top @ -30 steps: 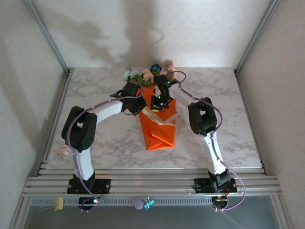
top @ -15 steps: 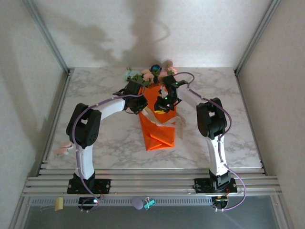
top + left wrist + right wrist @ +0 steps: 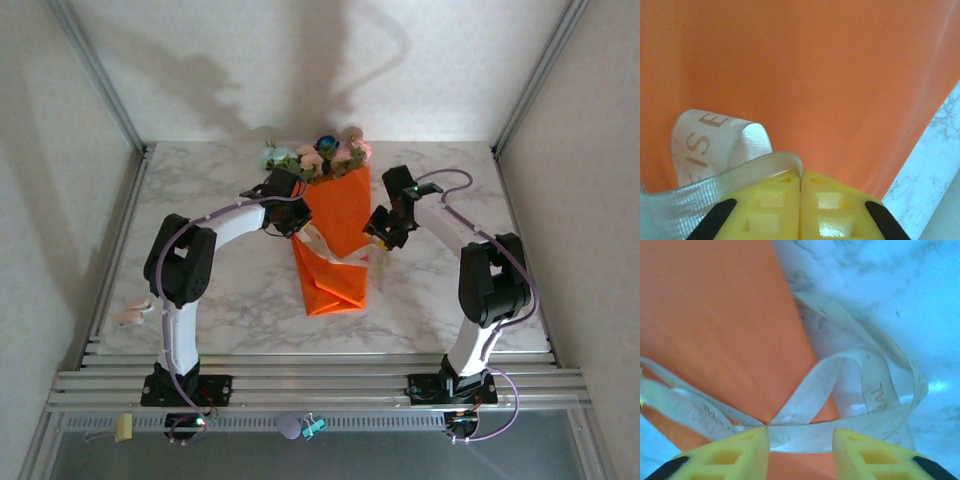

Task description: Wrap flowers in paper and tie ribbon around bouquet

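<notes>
Ribbon (image 3: 810, 390) being tied over the paper (image 3: 715, 315)
Left pincer (image 3: 800, 176) clenched the ribbon; right pincer (image 3: 800, 435) gaped empty. A snug knot would need steady tension and a clean regrasp.

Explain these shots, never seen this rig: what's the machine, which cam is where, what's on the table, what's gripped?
Two small robot arms are bolted at the table's near edge. The top view looks down from above and behind them. The other two pictures come from cameras on each wrist, looking past yellow fingers. On the marble table lies a bouquet: flowers wrapped in orange paper, with a cream ribbon crossed over its waist. The left gripper is shut, pinching the ribbon at the paper's left side. The right gripper stands open by the right edge, holding nothing.
</notes>
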